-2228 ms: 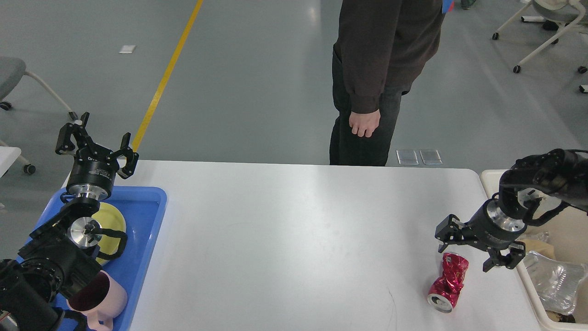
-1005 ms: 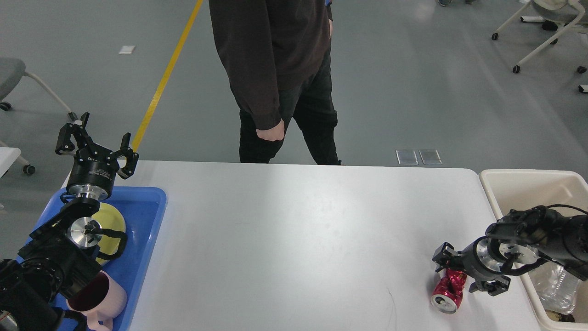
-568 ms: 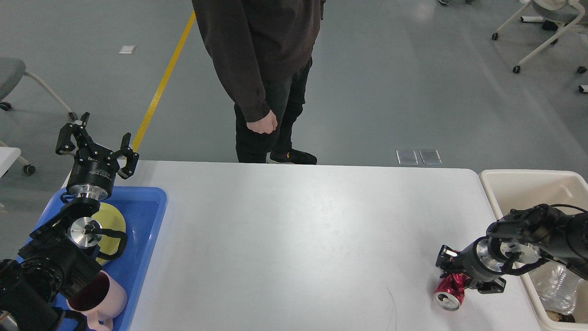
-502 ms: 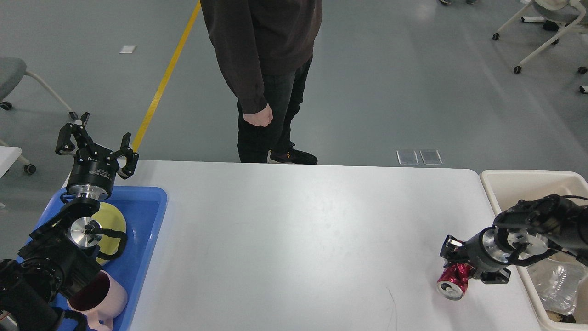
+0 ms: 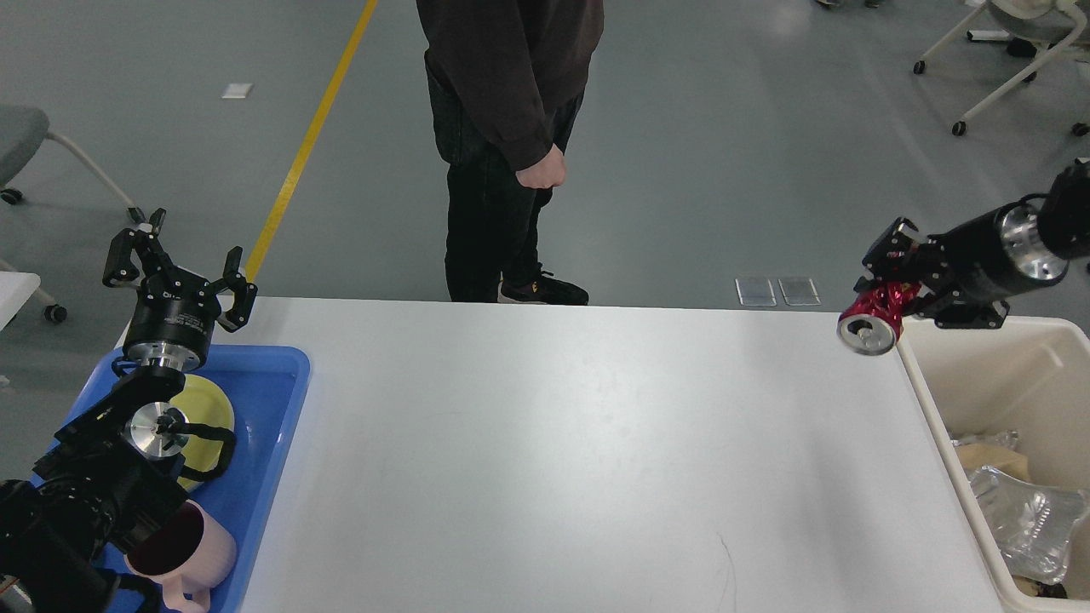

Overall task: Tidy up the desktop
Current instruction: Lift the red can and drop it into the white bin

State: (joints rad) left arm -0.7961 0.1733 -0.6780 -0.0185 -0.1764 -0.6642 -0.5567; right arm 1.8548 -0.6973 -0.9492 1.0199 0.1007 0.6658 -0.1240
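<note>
The blue tray [image 5: 277,400] on the left holds a yellow plate [image 5: 209,409] and a pink mug [image 5: 183,553]. The cream bin [image 5: 928,375] on the right holds crinkly clear plastic [image 5: 1026,519]. The white desktop [image 5: 553,443] is big, smooth and flat between them. The right gripper [image 5: 894,285] squeezes a crushed red can [image 5: 873,319] up in the air by the bin. The left gripper [image 5: 179,264] has its fingers spread wide above the tray.

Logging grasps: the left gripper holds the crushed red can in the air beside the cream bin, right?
Wrong arm. The head view shows the right gripper holding the crushed red can in the air beside the cream bin; the left gripper is open and empty.
</note>
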